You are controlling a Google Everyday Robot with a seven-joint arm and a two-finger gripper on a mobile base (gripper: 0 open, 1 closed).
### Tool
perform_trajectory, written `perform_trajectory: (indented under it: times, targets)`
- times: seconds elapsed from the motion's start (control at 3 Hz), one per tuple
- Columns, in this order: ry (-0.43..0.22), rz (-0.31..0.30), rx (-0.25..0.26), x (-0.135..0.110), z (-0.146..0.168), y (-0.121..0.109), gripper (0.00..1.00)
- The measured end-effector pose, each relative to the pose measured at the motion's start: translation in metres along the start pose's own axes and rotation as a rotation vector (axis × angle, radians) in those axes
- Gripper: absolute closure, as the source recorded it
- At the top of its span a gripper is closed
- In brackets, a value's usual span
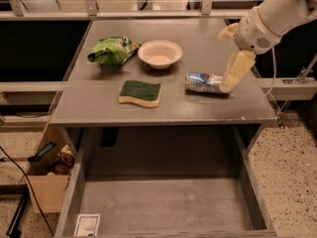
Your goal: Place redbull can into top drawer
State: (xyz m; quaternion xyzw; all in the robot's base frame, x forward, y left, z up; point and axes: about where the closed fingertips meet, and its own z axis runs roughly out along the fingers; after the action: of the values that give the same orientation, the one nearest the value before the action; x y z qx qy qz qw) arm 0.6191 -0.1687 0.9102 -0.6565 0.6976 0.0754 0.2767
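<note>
The redbull can (203,82) lies on its side on the grey table top (208,38), right of centre. My gripper (226,59) hangs from the arm that comes in from the upper right. It is open, with one cream finger (237,68) pointing down at the can's right end and the other spread out behind it. It holds nothing. The top drawer (163,202) is pulled open below the table's front edge. Its grey bottom is bare, with a white label sticker (87,224) at the front left corner.
A green wrinkled snack bag (113,50), a white bowl (159,53) and a green and yellow sponge (140,92) lie on the table left of the can. A tan cardboard box (47,185) stands on the floor at the left.
</note>
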Motion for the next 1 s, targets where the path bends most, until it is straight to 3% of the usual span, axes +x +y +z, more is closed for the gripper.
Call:
perform_trajectory:
  times: [0.33,1.0]
  targets:
    - [0.03,-0.013,-0.014,0.001,0.015,-0.009,0.0]
    - [0.077,0.001,-0.053,0.012,0.04,0.006,0.0]
